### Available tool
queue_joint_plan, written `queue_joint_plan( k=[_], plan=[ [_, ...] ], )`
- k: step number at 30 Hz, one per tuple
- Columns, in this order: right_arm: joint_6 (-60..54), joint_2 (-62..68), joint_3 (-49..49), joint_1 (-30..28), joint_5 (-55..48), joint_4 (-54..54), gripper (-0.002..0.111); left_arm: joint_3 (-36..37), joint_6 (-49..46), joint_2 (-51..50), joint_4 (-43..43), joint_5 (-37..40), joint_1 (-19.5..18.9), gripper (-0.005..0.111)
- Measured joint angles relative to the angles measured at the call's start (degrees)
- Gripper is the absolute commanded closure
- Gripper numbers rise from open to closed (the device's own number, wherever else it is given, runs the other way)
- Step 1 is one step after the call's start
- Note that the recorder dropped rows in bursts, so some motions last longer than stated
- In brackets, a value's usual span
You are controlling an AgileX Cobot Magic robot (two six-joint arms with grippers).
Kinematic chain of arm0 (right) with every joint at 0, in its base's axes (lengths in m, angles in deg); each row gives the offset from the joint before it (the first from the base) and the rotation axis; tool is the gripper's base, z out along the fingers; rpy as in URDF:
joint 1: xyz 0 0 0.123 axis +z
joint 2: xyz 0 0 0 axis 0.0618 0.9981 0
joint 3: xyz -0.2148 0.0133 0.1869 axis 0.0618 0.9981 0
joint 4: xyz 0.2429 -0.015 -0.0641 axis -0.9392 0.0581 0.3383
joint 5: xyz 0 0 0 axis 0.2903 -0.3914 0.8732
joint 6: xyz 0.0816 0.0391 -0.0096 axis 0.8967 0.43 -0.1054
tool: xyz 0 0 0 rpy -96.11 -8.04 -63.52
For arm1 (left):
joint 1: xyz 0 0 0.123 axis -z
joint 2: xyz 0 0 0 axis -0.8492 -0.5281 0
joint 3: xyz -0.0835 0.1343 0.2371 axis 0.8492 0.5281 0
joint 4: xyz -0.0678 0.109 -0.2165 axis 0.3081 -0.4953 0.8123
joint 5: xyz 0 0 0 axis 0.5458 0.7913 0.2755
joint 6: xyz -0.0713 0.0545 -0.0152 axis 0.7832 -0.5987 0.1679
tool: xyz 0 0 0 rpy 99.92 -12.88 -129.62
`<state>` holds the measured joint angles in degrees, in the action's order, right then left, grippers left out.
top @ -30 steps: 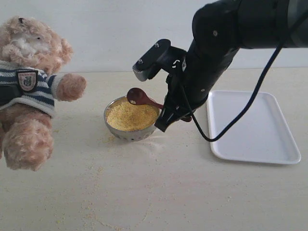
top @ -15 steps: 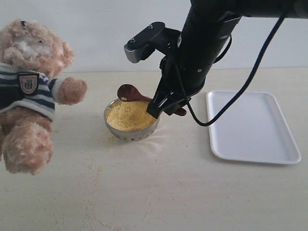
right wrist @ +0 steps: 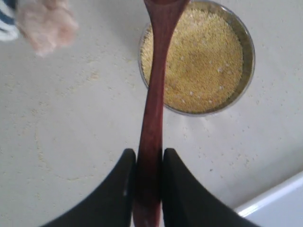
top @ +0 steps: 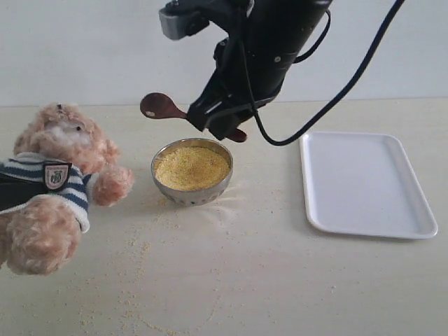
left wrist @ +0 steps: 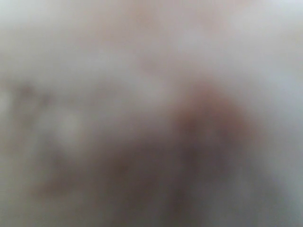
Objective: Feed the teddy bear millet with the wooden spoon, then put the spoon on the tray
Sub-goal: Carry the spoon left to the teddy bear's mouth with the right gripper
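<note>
The teddy bear (top: 59,143) leans at the left edge, its paw (right wrist: 47,23) near the steel bowl (top: 192,197) of millet (top: 191,166). A dark part, apparently my left gripper (top: 10,193), is pressed into its striped shirt; the left wrist view is only a blur. My right gripper (top: 213,124) hangs above the bowl's far rim, shut on the handle of the wooden spoon (top: 158,106). In the right wrist view the right gripper (right wrist: 149,153) clamps the wooden spoon (right wrist: 154,94), which crosses the edge of the millet (right wrist: 203,61). The spoon's bowl points toward the bear; its contents are hidden.
The white tray (top: 364,183) lies bare to the right of the bowl, and its corner shows as the tray (right wrist: 279,203) in the right wrist view. Stray millet grains (top: 140,252) are scattered on the table in front of the bowl. A black cable loops from the right arm above the tray.
My right arm has risen and shifted left, lifting the spoon from just over the millet to well above the bowl. The bear has come down and tipped toward the bowl.
</note>
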<state>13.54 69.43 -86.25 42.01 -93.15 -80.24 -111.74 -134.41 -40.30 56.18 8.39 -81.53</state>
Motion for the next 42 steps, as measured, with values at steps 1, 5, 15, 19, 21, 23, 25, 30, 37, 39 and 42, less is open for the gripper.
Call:
queue_joint_plan(
  k=[1, 5, 15, 19, 21, 23, 25, 30, 37, 39, 42],
  plan=[
    [-0.45, 0.00, -0.71, 0.00, -0.09, -1.49, 0.108, 0.00, 0.24, -0.99, 0.00, 0.30, 0.00, 0.102],
    [-2.35, 0.00, -1.51, 0.63, -0.09, -4.34, 0.108, 0.00, 0.76, -4.54, 0.24, 1.43, 0.00, 0.102],
    [-4.63, 2.02, -1.76, 10.06, 10.17, -0.90, 0.108, 0.26, 0.21, -6.64, 1.84, 8.86, 0.00, 0.102],
    [-4.10, 4.40, -1.76, 12.45, 11.12, 6.37, 0.108, 0.26, 0.21, -6.64, 1.91, 9.74, 0.00, 0.102],
    [-3.08, 5.47, -1.76, 13.54, 11.12, 10.77, 0.108, 0.26, 0.21, -6.64, 1.91, 10.06, 0.00, 0.102],
    [-1.72, 6.20, -1.76, 14.61, 11.42, 15.10, 0.108, 0.26, 0.21, -6.64, 1.97, 10.37, 0.00, 0.102],
    [-0.32, 6.31, -1.76, 15.56, 12.36, 19.27, 0.108, 0.26, 0.02, -6.64, 2.05, 10.45, 0.00, 0.102],
    [2.82, 6.31, -1.76, 18.80, 14.17, 32.23, 0.108, 0.26, -0.31, -6.64, 2.36, 10.86, 0.00, 0.102],
    [5.39, 6.31, -1.76, 23.94, 12.19, 47.13, 0.108, 0.26, -0.41, -6.64, 2.36, 11.31, 0.00, 0.102],
    [7.29, 6.31, -1.76, 25.05, 9.67, 50.84, 0.108, 0.26, -0.41, -6.64, 2.36, 11.40, 0.00, 0.102],
    [8.73, 6.31, -1.76, 25.74, 5.68, 53.40, 0.108, 0.26, -0.41, -6.64, 2.36, 11.45, 0.00, 0.102]
  ],
)
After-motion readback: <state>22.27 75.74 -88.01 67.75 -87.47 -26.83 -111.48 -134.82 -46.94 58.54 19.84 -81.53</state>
